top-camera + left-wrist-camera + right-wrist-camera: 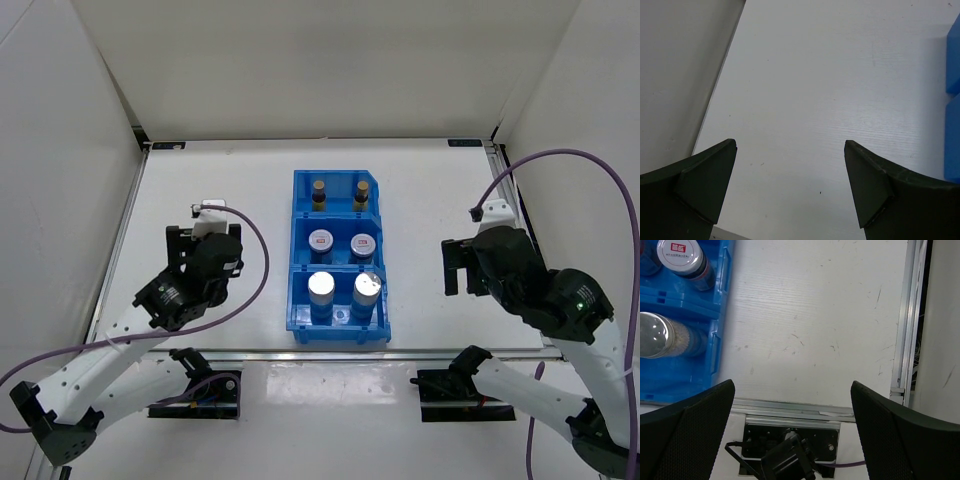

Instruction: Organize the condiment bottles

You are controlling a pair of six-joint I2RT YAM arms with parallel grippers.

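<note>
Six condiment bottles stand in a blue three-compartment bin (296, 250). Two dark-brown bottles (319, 192) are in the far compartment. Two grey bottles with red-white top labels (321, 241) are in the middle one. Two white bottles with silver tops (321, 285) are in the near one. My left gripper (205, 232) is open and empty over bare table left of the bin; its view (790, 143) shows only the bin's edge (953, 60). My right gripper (458, 268) is open and empty right of the bin. Its view (792, 383) shows one grey bottle (681, 252) and one silver-topped bottle (654, 335).
White walls enclose the table on three sides. A metal rail (907, 320) runs along the table's right edge. The right arm's base mount (790, 450) sits below the near edge. Purple cables (255, 260) loop from both arms.
</note>
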